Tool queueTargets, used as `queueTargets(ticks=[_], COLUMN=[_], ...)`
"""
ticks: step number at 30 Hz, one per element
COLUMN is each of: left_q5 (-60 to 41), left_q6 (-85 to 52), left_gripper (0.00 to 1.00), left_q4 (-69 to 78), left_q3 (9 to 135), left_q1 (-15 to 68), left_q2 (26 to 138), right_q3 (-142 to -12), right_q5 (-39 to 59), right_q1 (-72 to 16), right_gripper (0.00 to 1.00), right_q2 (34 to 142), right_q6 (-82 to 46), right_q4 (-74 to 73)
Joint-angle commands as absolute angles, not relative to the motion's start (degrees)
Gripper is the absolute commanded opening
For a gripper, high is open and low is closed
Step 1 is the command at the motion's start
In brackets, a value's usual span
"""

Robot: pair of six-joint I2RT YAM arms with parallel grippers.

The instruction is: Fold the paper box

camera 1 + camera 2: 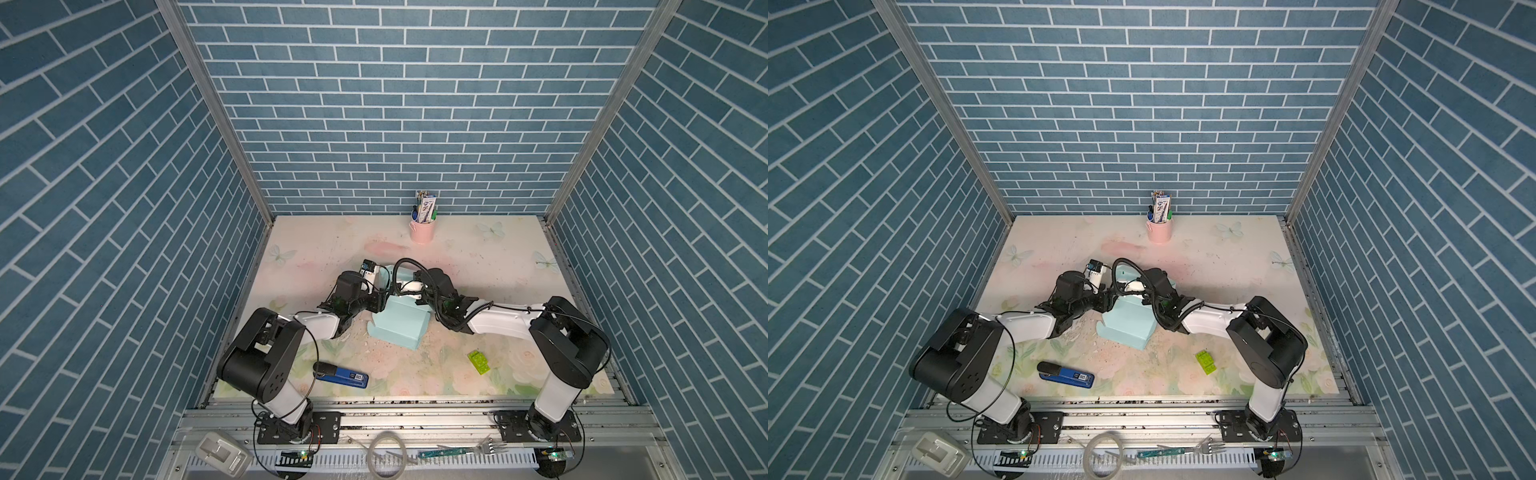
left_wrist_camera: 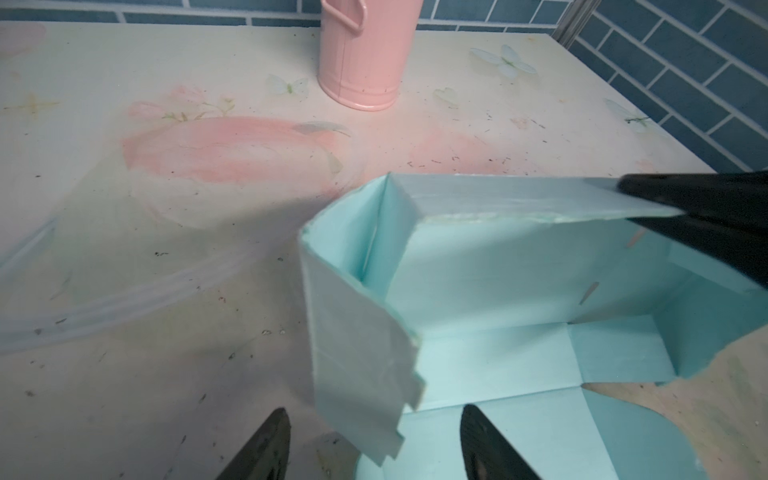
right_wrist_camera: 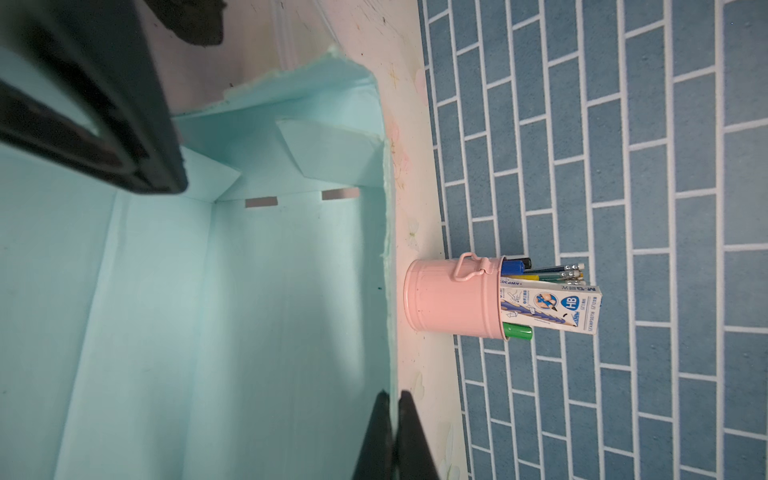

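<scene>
Paper box [image 1: 400, 329] lies near the middle of the bench [image 1: 478, 266] in both top views, half formed. Both arms reach in over its far end, so it sits between them. We see the right end effector [image 3: 394, 401] at the top edge of the far wall [image 2: 519, 199]. Its jaws are pressed together on that edge, one finger inside the box and one outside, so it has the card pinched. The left end effector [image 2: 374, 409] hangs just beside the end of the box nearest that arm, its jaws parted fairly wide. A side flap [image 2: 361, 374] with a stepped edge stands in front of the gap between the fingers. We cannot tell whether either finger touches it, and it has hold of nothing that we can see.

We count one paper box, two end effectors, and two narrow slots [image 3: 261, 202] cut along the crease at the foot of one wall. On the bench around it we count one pink pot [image 1: 422, 230] of pens near the back. One blue stapler [image 1: 343, 376] lies toward the front on the left arm's side, and one green brick [image 1: 478, 362] toward the front on the right arm's side. All three are well apart from the box.
</scene>
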State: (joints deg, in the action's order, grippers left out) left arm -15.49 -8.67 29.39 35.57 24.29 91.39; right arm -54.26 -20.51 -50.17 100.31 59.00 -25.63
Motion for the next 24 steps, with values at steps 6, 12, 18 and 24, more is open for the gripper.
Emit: queueTargets(ticks=[6, 12, 18, 24], left_q5=[-22.0, -16.7, -9.8, -6.0], left_q6=[-8.3, -8.8, -9.9, -16.5], left_gripper=[0.61, 0.60, 0.60, 0.61], left_q4=[34.7, 29.5, 24.6, 23.1], left_q3=[35.0, 33.1, 31.0, 31.1], left_q1=[24.1, 24.1, 22.6, 16.9], left_q2=[91.6, 84.9, 78.4, 79.4], right_q3=[-53.6, -53.0, -52.7, -52.0], right_q5=[-20.7, -20.4, -19.9, -19.5], right_q1=[-50.6, -50.4, -50.4, -50.4], right_gripper=[0.00, 0.00, 0.00, 0.00], right_q2=[100.3, 100.1, 99.6, 98.9], right_q6=[59.3, 58.8, 57.7, 56.9], right_q4=[-27.6, -28.4, -29.1, -29.8])
